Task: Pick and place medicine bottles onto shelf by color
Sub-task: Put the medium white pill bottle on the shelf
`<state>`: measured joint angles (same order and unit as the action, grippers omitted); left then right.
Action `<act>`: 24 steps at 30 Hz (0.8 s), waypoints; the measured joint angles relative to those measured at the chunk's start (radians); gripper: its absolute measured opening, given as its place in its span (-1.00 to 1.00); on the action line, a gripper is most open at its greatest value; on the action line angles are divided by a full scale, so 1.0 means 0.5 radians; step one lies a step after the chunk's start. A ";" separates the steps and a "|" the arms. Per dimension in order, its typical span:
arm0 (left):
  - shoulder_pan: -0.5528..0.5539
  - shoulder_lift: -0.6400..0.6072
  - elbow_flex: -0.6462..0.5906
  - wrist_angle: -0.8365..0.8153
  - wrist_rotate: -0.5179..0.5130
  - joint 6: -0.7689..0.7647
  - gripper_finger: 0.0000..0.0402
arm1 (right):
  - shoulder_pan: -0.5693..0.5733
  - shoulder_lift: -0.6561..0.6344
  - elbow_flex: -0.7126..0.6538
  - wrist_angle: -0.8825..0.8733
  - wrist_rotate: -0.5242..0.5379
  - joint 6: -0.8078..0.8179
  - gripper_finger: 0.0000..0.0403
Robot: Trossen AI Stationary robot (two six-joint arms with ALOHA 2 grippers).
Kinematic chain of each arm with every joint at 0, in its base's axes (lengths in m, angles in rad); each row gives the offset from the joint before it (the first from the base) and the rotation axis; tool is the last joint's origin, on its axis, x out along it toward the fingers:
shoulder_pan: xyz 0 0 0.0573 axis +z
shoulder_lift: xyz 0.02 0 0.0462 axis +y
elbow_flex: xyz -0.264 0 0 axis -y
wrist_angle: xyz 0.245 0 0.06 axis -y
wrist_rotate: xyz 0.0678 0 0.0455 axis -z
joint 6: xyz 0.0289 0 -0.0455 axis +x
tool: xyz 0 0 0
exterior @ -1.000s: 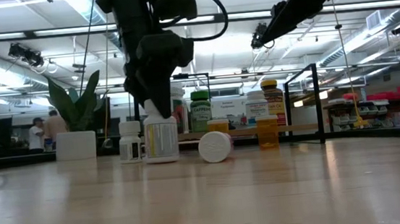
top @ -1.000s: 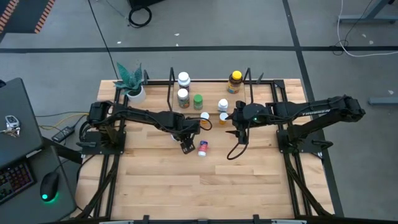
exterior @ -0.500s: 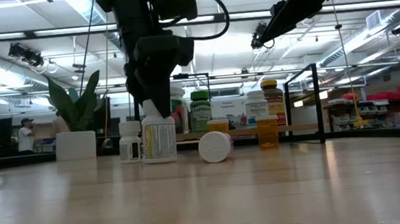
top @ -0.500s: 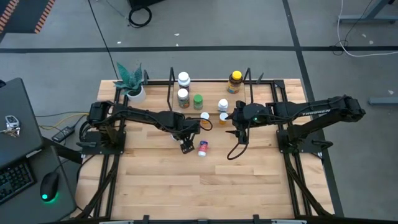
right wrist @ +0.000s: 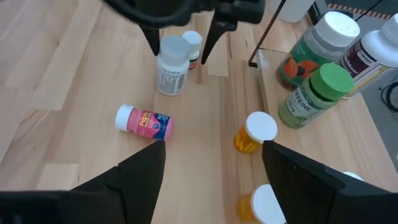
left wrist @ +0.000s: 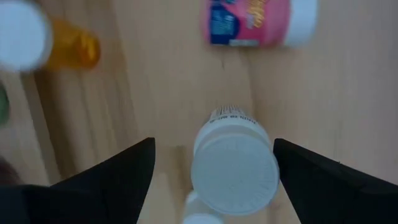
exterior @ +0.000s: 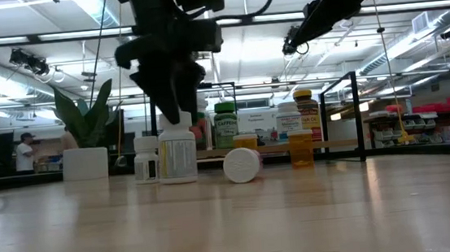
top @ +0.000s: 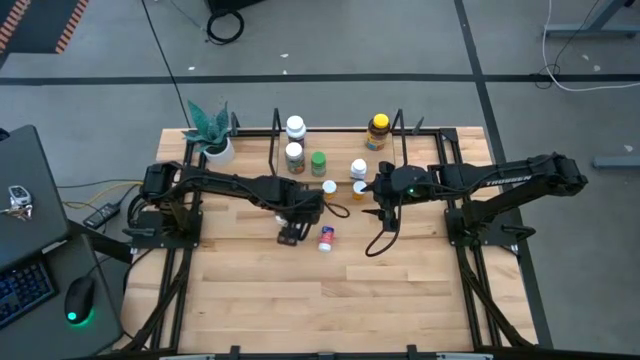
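The white bottle stands upright on the table, long axis vertical, directly beneath the left gripper; the wrist view looks straight down on its cap, with one wide-spread finger on each side and neither touching it. In the low view the left gripper hangs just above that cap, so it is not yet held. In the high view this gripper sits at table centre. At its 3 o'clock, near but apart, the pink-labelled bottle lies on its side. The shelf lies at about 1 o'clock from the left gripper. Further right, the right gripper hovers part open over the two amber bottles. The left arm is plainly nearer the white bottle; I judge a straight descent would seat it between the fingers.
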<state>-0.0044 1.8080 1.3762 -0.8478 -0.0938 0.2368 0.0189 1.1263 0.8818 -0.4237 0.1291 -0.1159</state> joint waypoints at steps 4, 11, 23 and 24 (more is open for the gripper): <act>0.001 0.000 0.000 -0.017 0.001 0.360 0.64 | 0.000 0.000 0.001 0.009 0.000 -0.007 0.37; -0.015 0.000 0.000 -0.018 0.031 0.564 0.64 | 0.000 0.000 0.001 0.009 0.000 -0.024 0.37; -0.101 -0.002 0.001 -0.195 -0.015 1.185 0.64 | -0.002 -0.001 0.002 0.069 0.000 -0.045 0.37; -0.101 -0.002 0.001 -0.195 -0.016 1.286 0.64 | -0.002 -0.001 0.002 0.070 0.000 -0.044 0.37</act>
<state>-0.0547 1.8069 1.3766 -0.9451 -0.1019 0.8799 0.0181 1.1259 0.8825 -0.3889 0.1291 -0.1381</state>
